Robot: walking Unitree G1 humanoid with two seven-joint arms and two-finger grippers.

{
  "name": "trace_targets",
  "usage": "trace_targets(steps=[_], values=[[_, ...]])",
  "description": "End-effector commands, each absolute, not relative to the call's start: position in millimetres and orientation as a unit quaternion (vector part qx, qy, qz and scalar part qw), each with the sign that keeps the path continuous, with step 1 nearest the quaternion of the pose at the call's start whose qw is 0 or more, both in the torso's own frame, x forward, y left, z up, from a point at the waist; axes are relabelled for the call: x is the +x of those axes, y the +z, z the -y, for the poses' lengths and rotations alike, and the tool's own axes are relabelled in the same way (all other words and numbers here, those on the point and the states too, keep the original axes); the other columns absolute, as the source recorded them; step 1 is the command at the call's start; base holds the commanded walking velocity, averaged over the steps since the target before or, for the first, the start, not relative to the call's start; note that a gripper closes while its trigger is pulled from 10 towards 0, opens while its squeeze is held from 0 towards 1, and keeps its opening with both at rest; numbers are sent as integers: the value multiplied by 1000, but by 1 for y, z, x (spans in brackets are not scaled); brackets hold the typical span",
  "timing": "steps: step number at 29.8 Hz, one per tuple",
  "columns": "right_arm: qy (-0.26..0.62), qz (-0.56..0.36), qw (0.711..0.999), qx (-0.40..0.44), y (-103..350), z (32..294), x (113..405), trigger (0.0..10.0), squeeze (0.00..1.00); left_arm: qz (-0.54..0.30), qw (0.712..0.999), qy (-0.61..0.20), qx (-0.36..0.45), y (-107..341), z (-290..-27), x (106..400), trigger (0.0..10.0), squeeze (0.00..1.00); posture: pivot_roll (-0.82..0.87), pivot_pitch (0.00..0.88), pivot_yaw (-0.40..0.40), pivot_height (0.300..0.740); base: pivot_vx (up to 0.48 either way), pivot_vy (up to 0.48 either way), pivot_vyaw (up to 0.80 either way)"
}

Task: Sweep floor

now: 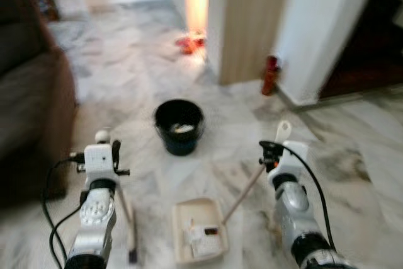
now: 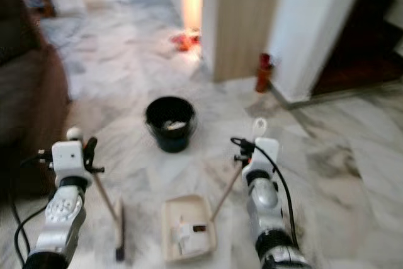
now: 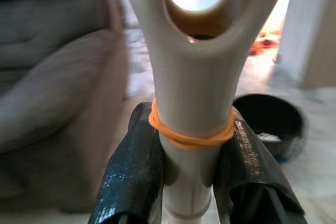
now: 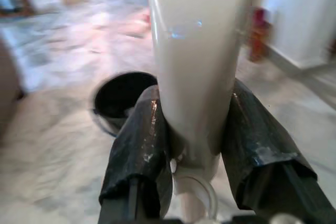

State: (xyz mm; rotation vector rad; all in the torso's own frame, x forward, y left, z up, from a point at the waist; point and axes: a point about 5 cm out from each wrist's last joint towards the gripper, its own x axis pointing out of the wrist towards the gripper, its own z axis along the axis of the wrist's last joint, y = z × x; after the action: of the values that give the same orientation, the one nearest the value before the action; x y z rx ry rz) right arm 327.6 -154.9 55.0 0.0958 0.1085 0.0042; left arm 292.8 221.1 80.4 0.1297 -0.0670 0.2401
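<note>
The dustpan [image 1: 200, 229] lies flat on the marble floor [image 1: 126, 92] at the near edge, between the 2 arms, with scraps of litter in its tray. Its long handle [image 1: 244, 194] rises to the right and away, ending in the right tool [image 1: 272, 150], whose 2 black fingers [image 4: 137, 145] are clamped on the cream grip. The broom [image 2: 107, 201] stands just left of the pan, head on the floor, its stick leaning up and left into the left tool [image 1: 107, 149], shut around the handle below an orange rubber band [image 3: 190, 136]. A black bucket [image 1: 179, 125] with some rubbish inside sits farther off, ahead of the pan.

The likely mishap is spilling: lifting the pan by that slanted handle could tip the tray and shed the litter before reaching the bucket. The broom stick could also twist in its narrow grip.
</note>
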Motion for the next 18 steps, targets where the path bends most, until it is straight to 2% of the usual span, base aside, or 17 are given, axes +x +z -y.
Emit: trace_targets(steps=[1,13,18], values=[[-15,-38,997,59,61,164,330,10000,0,53,989,114,72,88,-217,296,10000,0,80,0,-1,740,0,0,0],[-13,-38,998,52,62,166,331,10000,0,40,990,117,71,85,-216,296,10000,0,84,0,-10,740,0,0,0],[-9,-37,998,51,63,164,331,10000,0,37,989,122,72,84,-217,296,10000,0,87,0,-15,740,0,0,740]])
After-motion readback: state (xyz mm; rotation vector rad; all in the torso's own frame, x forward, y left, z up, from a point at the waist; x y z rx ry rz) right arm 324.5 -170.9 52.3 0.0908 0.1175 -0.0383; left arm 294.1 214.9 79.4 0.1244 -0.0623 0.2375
